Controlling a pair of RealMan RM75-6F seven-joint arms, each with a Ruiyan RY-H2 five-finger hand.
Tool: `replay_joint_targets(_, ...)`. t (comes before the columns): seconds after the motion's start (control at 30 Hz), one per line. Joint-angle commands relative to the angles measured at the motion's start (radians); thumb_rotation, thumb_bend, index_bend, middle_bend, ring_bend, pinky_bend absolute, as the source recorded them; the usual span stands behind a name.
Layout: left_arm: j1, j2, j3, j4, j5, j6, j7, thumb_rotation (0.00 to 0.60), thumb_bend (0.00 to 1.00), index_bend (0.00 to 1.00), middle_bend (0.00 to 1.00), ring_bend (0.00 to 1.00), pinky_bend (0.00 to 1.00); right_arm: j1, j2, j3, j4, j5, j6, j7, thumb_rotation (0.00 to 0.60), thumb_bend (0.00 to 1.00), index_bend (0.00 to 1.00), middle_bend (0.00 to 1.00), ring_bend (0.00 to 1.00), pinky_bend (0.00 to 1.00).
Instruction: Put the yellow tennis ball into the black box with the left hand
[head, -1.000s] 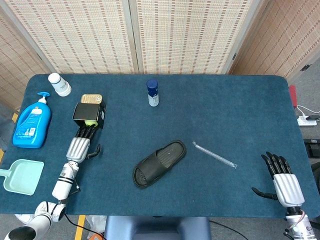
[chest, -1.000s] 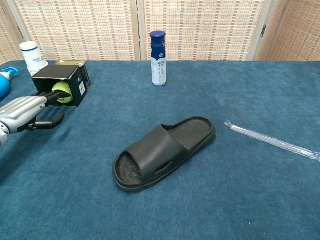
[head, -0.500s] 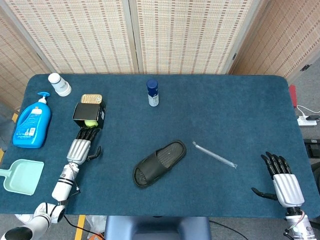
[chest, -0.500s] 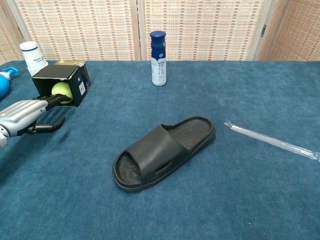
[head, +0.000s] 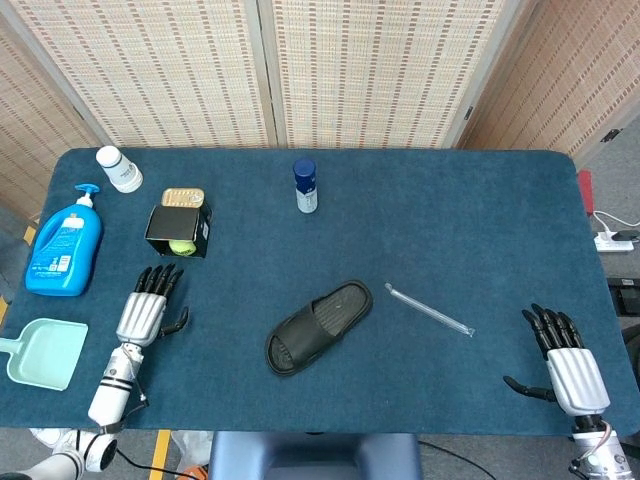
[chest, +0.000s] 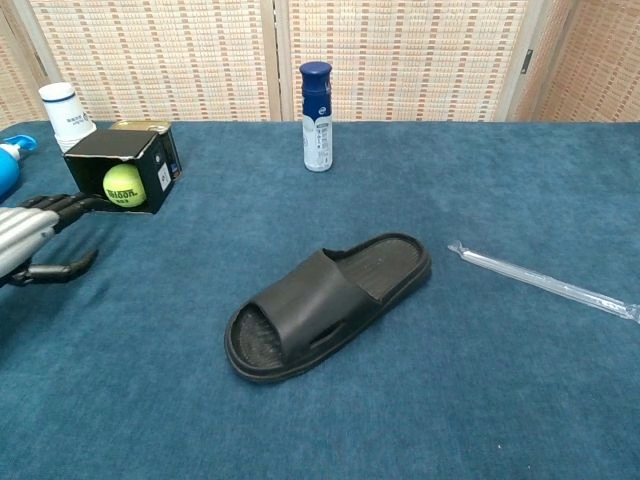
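Note:
The yellow tennis ball lies inside the black box, which rests on its side with the opening facing the table's near edge. My left hand is open, fingers spread and empty, a short way in front of the box and apart from it. My right hand rests open at the near right corner of the table; it shows only in the head view.
A gold tin sits behind the box. A stack of white paper cups, blue detergent bottle and green scoop line the left side. A blue-capped bottle, black slipper and clear wrapped straw lie mid-table.
My left hand has drawn back from the box opening toward the near edge, leaving the ball inside the box. The right hand has not moved.

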Motion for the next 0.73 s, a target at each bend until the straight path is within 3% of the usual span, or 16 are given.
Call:
replay_joint_targets(0.03, 0.249, 0.231, 0.089, -0.438, -0.003, 0.274, 0.243, 0.050, 0.42, 0.08, 0.00, 0.00, 0.00, -0.005, 0.003, -0.008, 0.004, -0.014, 0.014, 0.013, 0.569, 0.00, 0.00, 0.00, 0.00, 0.00)
replay_joint_targets(0.13, 0.351, 0.341, 0.152, -0.602, -0.001, 0.355, 0.269, 0.072, 0.42, 0.10, 0.00, 0.00, 0.00, -0.014, 0.004, -0.016, 0.014, -0.034, 0.042, 0.034, 0.569, 0.00, 0.00, 0.00, 0.00, 0.00)
replay_joint_targets(0.2, 0.397, 0.373, 0.169, -0.644, 0.003, 0.400, 0.235, 0.132, 0.42, 0.11, 0.00, 0.00, 0.00, -0.019, 0.004, -0.021, 0.021, -0.045, 0.056, 0.044, 0.568, 0.00, 0.00, 0.00, 0.00, 0.00)
replay_joint_targets(0.43, 0.467, 0.329, 0.129, -0.503, -0.006, 0.461, 0.055, 0.159, 0.42, 0.12, 0.01, 0.00, 0.00, -0.020, -0.002, -0.029, 0.035, -0.058, 0.060, 0.045, 0.569, 0.00, 0.00, 0.00, 0.00, 0.00)
replay_joint_targets(0.73, 0.468, 0.311, 0.098, -0.470, 0.020, 0.455, 0.028, 0.191, 0.42, 0.12, 0.03, 0.00, 0.00, -0.013, -0.008, -0.024, 0.031, -0.049, 0.042, 0.023, 0.568, 0.00, 0.00, 0.00, 0.00, 0.00)
